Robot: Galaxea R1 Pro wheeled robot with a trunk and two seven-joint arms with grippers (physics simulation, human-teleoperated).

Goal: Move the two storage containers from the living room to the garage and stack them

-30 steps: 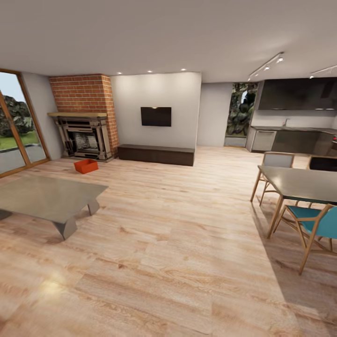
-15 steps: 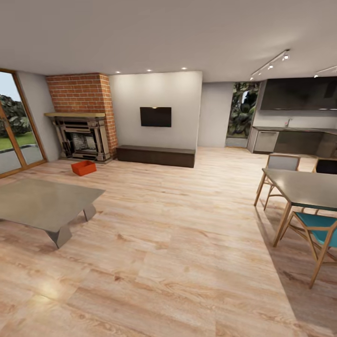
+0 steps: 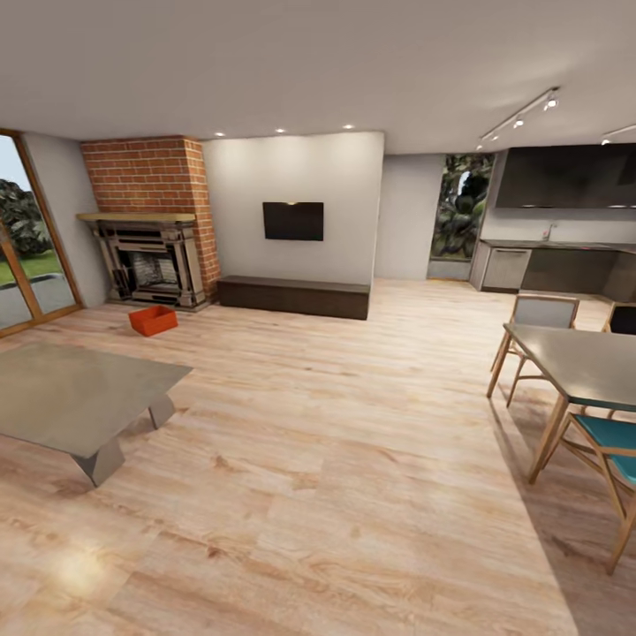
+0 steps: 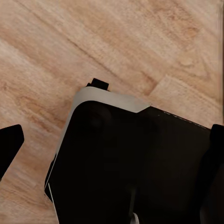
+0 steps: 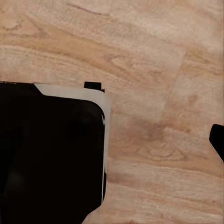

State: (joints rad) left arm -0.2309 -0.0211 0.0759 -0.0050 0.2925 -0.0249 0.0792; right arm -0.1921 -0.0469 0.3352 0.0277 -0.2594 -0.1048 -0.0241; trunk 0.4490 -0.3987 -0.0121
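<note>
Camera advanced; storage container [image 3: 153,320] (seemingly empty) by fireplace [image 3: 150,262].

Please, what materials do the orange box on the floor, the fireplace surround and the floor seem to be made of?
The storage container looks like smooth plastic: uniform orange-red, plain matte walls, though it is small in the head view. The fireplace sits in a red brick chimney wall, with visible mortar lines, and its mantel seems to be wood. The floor appears to be light wood planks, with grain, seams and a soft sheen.

wood-plank floor [image 3: 336,459] lying open mid-room | coffee table [image 3: 71,393] blocking left | dining table [image 3: 583,362], chairs [image 3: 609,446] crowding right
</note>
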